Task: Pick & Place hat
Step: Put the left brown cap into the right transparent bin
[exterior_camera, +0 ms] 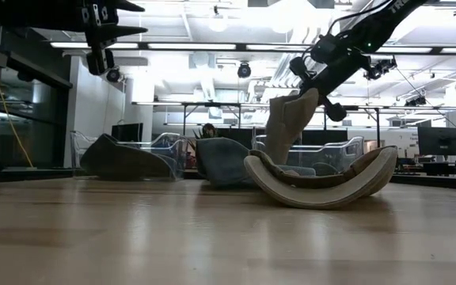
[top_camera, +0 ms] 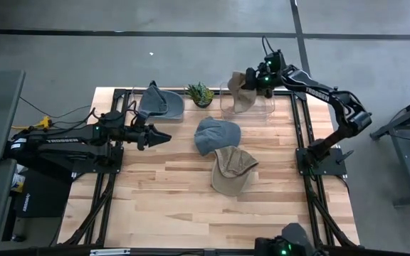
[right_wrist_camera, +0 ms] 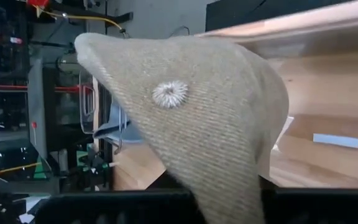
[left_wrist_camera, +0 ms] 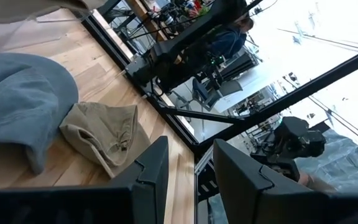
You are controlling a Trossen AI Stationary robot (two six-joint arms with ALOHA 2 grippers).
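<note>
Partway through, by the look of it. Right claw clamped tight on a tan hat, hanging limp over a clear bin at the upper right of the high view; not yet let go, so that placement unfinished. Over at upper left, a grey hat already lying in a second clear bin. Left on the boards mid-frame: a blue-grey hat and, touching its lower edge, another tan hat turned upside down. Two more to move, judging from that.

Left claw at left centre of the high view, raised off the table, fingers a little apart with nothing between them.

Held hat: coarse woven twill, ribs plain in the right wrist view, a stitched button at the crown, cloth folding to a soft point under its own weight. Upturned hat in the low view: curved like a shallow boat, thick padded rim, brim stiffer than crown. Blue-grey hat slumped and creased, soft cotton by appearance. Bins thin, glossy, see-through plastic with rounded corners. Table of pale wood strips, smooth with a slight sheen. Small spiky green plant between the two bins at top centre.
</note>
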